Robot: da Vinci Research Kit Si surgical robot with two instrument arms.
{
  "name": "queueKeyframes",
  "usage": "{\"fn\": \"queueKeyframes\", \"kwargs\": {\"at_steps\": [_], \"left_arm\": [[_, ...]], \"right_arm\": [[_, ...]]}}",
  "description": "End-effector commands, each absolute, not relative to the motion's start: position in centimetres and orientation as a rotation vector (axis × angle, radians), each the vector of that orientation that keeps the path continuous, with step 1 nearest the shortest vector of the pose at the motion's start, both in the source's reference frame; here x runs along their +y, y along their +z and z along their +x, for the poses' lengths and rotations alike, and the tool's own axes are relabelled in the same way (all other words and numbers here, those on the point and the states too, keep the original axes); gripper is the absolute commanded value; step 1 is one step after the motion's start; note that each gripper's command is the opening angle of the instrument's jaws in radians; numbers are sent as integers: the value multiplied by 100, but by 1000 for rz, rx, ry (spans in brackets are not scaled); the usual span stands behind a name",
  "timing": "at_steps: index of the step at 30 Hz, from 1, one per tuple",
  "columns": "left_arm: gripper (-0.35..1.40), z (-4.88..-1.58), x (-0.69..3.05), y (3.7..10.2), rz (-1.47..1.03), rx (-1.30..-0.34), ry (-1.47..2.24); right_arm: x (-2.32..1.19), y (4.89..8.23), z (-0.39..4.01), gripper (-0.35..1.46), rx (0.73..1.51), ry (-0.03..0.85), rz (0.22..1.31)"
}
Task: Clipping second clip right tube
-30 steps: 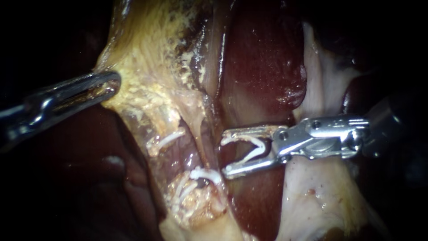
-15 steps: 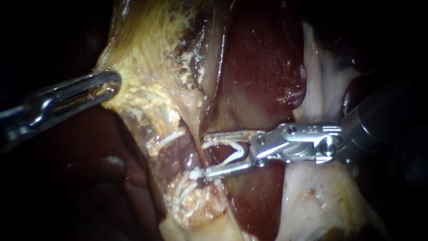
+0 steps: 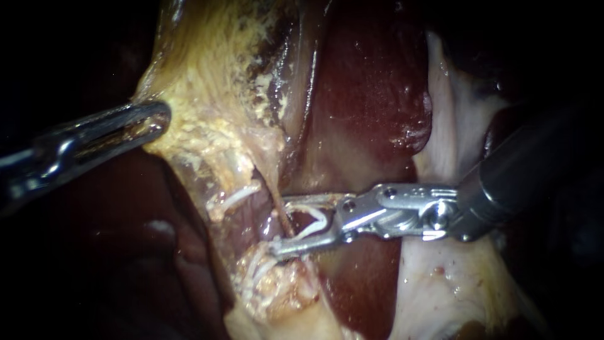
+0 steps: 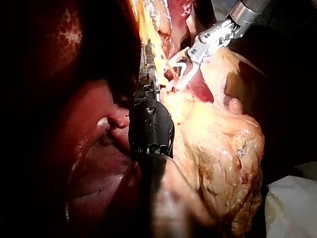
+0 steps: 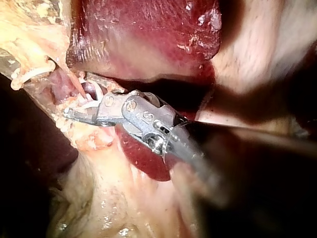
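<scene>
Dark red liver point(image 3: 371, 94) is filling the background, with pale membrane hanging across it and blackness lying at the edges. A thin tan strand, the right tube point(image 3: 280, 208), is running down the middle of the field and is serving here as the landmark.

My right instrument point(image 3: 280, 225) is reaching in level with the right tube. Its jaws are standing wide apart, one on each side of the tube, and are carrying a white clip point(image 3: 318, 220) whose two legs are lying along them. The clip is gaping open and is not yet closing on the tube. The right wrist view is showing the same thing: the right instrument point(image 5: 79, 96) is straddling the strand with the clip seated inside.

Just to the far side of the right tube from that shaft, an applied clip point(image 3: 238, 198) is sitting on a neighbouring strand. Further clips point(image 3: 259, 267) are clustering just below the tube in crumbly yellow fat.

Well away from the tube, my left instrument point(image 3: 157, 123) is pinching the fatty tissue point(image 3: 201, 94) with its jaws closed and is holding it taut.
</scene>
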State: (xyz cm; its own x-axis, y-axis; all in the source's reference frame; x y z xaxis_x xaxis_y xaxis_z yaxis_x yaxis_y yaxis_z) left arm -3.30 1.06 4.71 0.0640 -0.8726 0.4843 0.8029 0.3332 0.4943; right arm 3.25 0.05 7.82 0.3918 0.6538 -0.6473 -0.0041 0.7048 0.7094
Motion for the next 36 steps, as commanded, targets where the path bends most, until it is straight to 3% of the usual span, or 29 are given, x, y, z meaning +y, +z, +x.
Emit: {"fn": "queueKeyframes", "kwargs": {"at_steps": [1,15,17,20,36], "left_arm": [[-35,-330,106,471,104,-815,-1268],[-35,-330,106,470,104,-815,-1268],[-35,-330,106,470,103,-815,-1268],[-35,-331,105,470,103,-815,-1268],[-35,-331,106,470,103,-815,-1269]], "right_arm": [[5,783,327,56,1102,466,695],[4,785,328,49,1090,493,717],[5,784,325,31,1090,492,719],[5,780,317,-35,1075,517,747],[6,781,316,-35,1059,552,779]]}}
